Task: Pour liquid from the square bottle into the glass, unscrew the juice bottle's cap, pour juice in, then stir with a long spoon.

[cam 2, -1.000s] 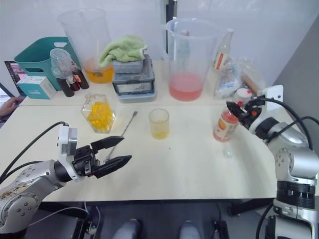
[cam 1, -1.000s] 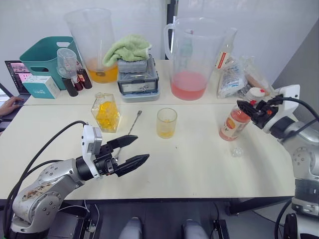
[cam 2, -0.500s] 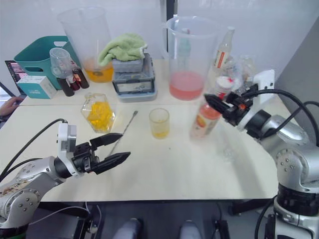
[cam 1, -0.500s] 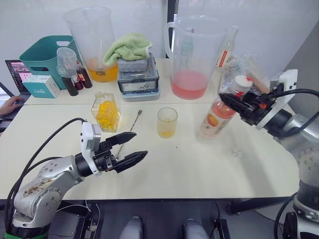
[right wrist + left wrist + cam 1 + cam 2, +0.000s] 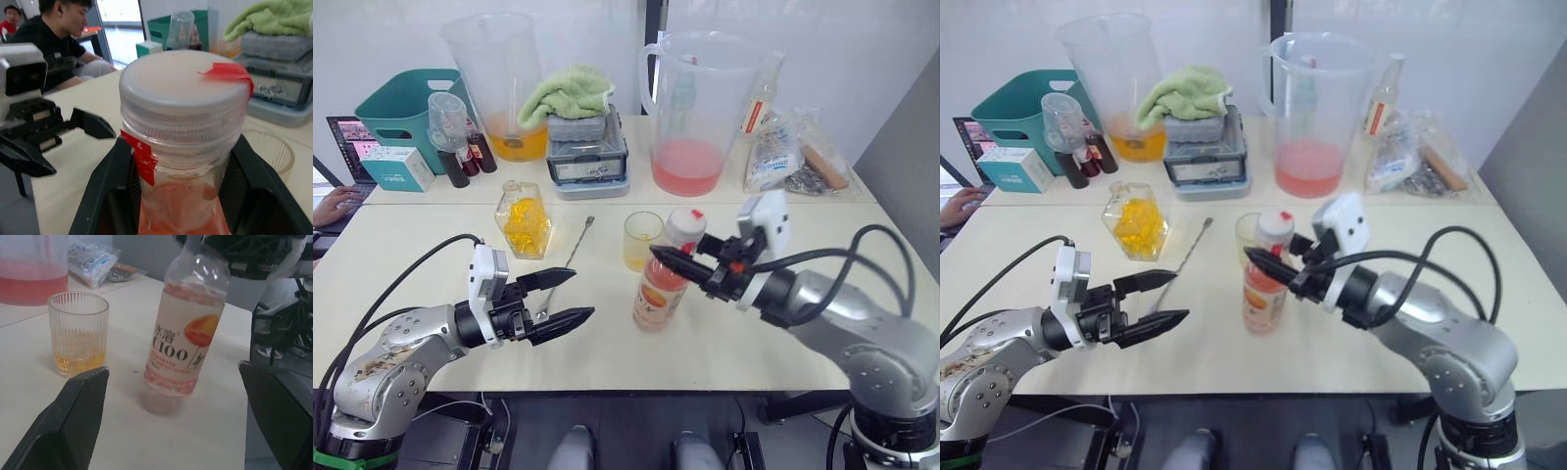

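The juice bottle [image 5: 658,289], pink juice with an orange-and-white label, is held tilted a little above the table's middle, just in front of the glass [image 5: 642,240]. My right gripper [image 5: 674,262] is shut on its neck, right under the white cap [image 5: 183,90] with the red mark. The glass holds a little yellow liquid. The square bottle [image 5: 522,220] with yellow-orange liquid sits to the left of the glass. Between them lies the long spoon [image 5: 576,245]. My left gripper [image 5: 563,299] hovers open low over the table's front left, its fingers [image 5: 80,416] pointing at the juice bottle from a short way off.
Two huge clear pitchers [image 5: 690,108] [image 5: 499,83] stand at the back, with a grey box under a green towel [image 5: 585,147] between them. A teal basket [image 5: 396,113] and small bottles are back left, plastic bags [image 5: 783,152] back right. A person's hand [image 5: 328,208] rests at a laptop.
My right gripper has carried the juice bottle leftwards from the table's right side to the middle, in front of the glass. The left gripper has barely moved and stays open.
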Tool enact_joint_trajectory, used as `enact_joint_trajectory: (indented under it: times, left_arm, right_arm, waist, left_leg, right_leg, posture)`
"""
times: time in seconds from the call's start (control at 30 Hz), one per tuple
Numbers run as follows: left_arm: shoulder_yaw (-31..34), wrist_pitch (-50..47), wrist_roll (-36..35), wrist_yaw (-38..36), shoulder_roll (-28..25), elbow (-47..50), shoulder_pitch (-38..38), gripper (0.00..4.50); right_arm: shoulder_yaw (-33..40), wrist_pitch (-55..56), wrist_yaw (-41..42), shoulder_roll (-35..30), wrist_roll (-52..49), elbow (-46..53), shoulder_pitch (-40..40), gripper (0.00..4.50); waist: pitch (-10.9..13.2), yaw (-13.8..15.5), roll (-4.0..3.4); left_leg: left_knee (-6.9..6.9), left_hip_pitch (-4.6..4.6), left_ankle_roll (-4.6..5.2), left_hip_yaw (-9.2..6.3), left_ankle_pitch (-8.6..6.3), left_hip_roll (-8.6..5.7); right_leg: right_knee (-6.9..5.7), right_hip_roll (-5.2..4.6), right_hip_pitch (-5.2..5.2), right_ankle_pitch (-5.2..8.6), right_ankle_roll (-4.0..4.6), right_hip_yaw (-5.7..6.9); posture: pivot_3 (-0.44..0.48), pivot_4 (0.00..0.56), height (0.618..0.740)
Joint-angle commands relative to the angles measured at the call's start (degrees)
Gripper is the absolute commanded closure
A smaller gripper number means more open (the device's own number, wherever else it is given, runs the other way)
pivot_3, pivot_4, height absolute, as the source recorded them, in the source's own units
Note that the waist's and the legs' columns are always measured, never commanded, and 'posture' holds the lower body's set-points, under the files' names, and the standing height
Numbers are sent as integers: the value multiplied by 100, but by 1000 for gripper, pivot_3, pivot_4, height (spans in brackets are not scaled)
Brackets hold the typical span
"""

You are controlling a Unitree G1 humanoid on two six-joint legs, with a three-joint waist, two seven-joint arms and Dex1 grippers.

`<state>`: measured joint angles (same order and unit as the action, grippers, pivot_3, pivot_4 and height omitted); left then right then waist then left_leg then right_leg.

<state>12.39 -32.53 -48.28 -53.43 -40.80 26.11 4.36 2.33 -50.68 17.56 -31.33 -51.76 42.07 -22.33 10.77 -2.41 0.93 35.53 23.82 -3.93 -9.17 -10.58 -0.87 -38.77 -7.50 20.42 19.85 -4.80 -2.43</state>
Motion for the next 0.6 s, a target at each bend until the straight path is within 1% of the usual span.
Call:
enact_joint_trajectory:
  times: [0.03,0.2,0.33,0.4,0.47,0.53,0.6]
  left_arm:
    - [79,102,11,-81,-60,117,23,0]
    - [108,67,-3,-83,-59,125,42,0]
    - [129,51,-13,-85,-63,115,53,0]
    - [123,48,-10,-82,-59,108,68,0]
    - [135,46,-20,-87,-62,116,62,0]
    - [153,42,-33,-96,-70,123,55,0]
    - [145,43,-26,-109,-76,110,73,0]
  right_arm:
    - [-314,529,199,11,588,198,147,2979]
    - [-648,996,485,49,1233,-30,592,2980]
    - [-644,1172,612,126,1342,-123,710,2980]
    - [-568,1194,685,120,1329,-157,676,1962]
    - [-398,1148,800,29,1211,-200,562,1341]
    - [-127,1021,1103,-107,764,-290,406,670]
    - [48,949,1407,-254,475,-434,283,670]
  waist:
    - [0,-6,0]
    - [-2,-12,2]
    - [-3,-15,5]
    - [-3,-16,5]
    - [-3,-11,5]
    - [-2,-8,5]
    - [-2,-6,6]
  left_leg:
    - [-3,-1,0,0,0,0]
    - [-15,-6,0,0,1,0]
    - [-18,-20,-1,0,1,0]
    - [-20,-27,-1,0,1,0]
    - [-20,-27,-1,0,1,0]
    - [-20,-25,-1,0,1,0]
    - [-21,-24,-1,0,1,0]
  right_leg:
    - [0,0,1,0,0,0]
    - [0,0,2,0,0,-1]
    - [0,0,-8,0,0,-1]
    - [0,0,-13,0,0,-1]
    - [0,0,-14,0,0,-1]
    - [1,0,-12,0,0,-2]
    - [2,0,-12,0,0,-2]
  posture:
    - [0,150,740]
    - [0,150,740]
    - [0,150,740]
    - [0,150,740]
    - [0,150,740]
    - [0,150,740]
    - [0,150,740]
